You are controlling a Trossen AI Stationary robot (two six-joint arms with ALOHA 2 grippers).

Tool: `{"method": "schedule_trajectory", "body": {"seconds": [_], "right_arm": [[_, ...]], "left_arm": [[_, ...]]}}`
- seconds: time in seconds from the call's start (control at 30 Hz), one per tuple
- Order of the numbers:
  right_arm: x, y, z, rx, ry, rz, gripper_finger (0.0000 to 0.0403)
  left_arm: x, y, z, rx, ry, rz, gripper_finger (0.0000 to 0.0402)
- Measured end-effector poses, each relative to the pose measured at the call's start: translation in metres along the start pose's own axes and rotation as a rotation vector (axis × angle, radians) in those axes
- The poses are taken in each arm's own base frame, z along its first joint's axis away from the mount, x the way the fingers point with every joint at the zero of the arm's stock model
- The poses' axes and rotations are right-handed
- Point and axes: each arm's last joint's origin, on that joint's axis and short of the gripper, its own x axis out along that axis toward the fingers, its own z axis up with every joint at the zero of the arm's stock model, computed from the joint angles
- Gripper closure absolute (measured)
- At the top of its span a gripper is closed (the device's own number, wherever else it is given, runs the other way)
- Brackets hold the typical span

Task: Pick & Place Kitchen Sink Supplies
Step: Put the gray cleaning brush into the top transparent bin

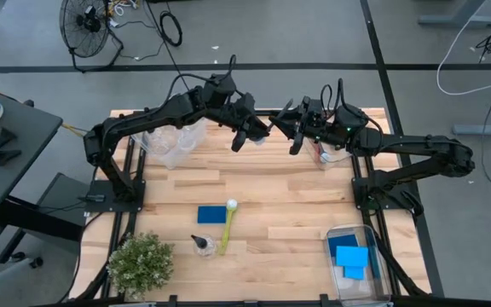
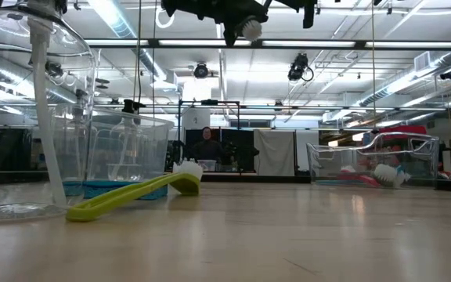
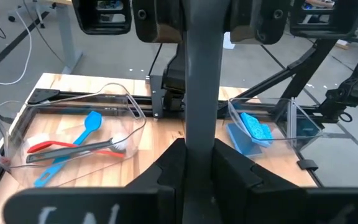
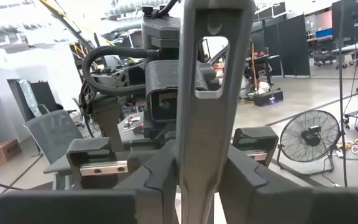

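The left gripper (image 1: pixel 247 136) and the right gripper (image 1: pixel 297 141) are met tip to tip in the air above the middle of the surface's far edge. In each wrist view the handle of the grey brush (image 3: pixel 199 93) is seen between that arm's own fingers, which look pressed on it from both sides, so both grippers are judged to be clamped on the same brush. The brush is thus carried off the surface, between the two arms. The step in hand is judged to be a handover. The brush bin (image 3: pixel 132 112) at the far right corner already holds blue, red and grey brushes, so the right arm is probably the receiver. For the next move the left fingers must be released first and drawn straight back, before the brush is swung to that bin. Little room is left between the two wrists, and the bottle bin (image 1: pixel 170 147) near the far left corner lies close under the left arm. More free room is found toward the near edge. There a blue sponge (image 1: pixel 211 213), a yellow-green brush (image 1: pixel 227 226) and a small bottle (image 1: pixel 201 246) are not yet sorted, next to the plant (image 1: pixel 141 263) at the near left corner. The sponge bin (image 1: pixel 380 256) stands at the near right corner.
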Motion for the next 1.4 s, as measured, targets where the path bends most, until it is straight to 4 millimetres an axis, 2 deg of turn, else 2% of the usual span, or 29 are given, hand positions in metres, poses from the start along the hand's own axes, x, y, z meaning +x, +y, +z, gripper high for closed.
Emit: {"method": "schedule_trajectory", "body": {"seconds": [0.2,0.53,0.67,0.93,1.13,1.4], "right_arm": [[0.000,0.000,0.000,-0.002,0.000,0.002,0.0326],[0.000,0.000,0.000,-0.020,0.002,0.007,0.0320],[0.000,0.000,0.000,-0.032,0.000,-0.001,0.0320],[0.000,-0.001,-0.002,-0.050,0.019,-0.020,0.0320],[-0.001,-0.007,-0.011,-0.071,0.111,-0.094,0.0320],[-0.008,-0.031,-0.031,-0.071,0.343,-0.265,0.0320]], "left_arm": [[0.000,0.000,0.000,-0.012,0.001,0.005,0.0319],[0.000,0.001,0.000,-0.018,0.001,0.078,0.0178],[-0.009,0.005,0.004,-0.020,-0.010,0.094,0.0145],[-0.048,0.012,0.017,-0.024,-0.048,0.163,0.0138],[-0.075,0.017,0.023,-0.033,-0.065,0.214,0.0138],[-0.087,0.023,0.025,-0.040,-0.080,0.249,0.0138]]}}
